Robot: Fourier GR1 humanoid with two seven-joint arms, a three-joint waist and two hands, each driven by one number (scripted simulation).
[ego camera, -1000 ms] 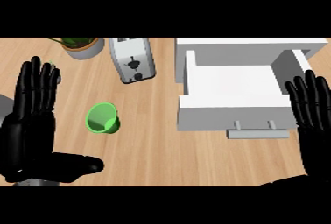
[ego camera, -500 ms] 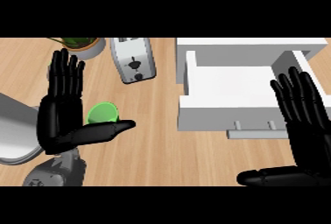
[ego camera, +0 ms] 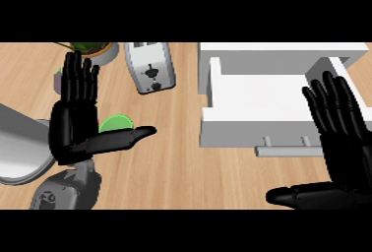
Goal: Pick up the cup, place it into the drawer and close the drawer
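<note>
I observe my left hand [ego camera: 73, 128] held flat, fingers straight and thumb spread wide, holding nothing. The green cup [ego camera: 116, 121] is on the counter [ego camera: 189, 177] just beside the palm, above the thumb, partly hidden. The white drawer [ego camera: 247, 129] stands open. My right hand [ego camera: 345, 147], likewise spread wide, overlaps its right end.

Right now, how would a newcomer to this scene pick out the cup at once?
Start from the white open drawer at the right of the wooden counter and go left, past the toaster. Below it, the cup peeks out behind the left hand. Lime green sets it apart from the grey toaster and black hand.
</note>
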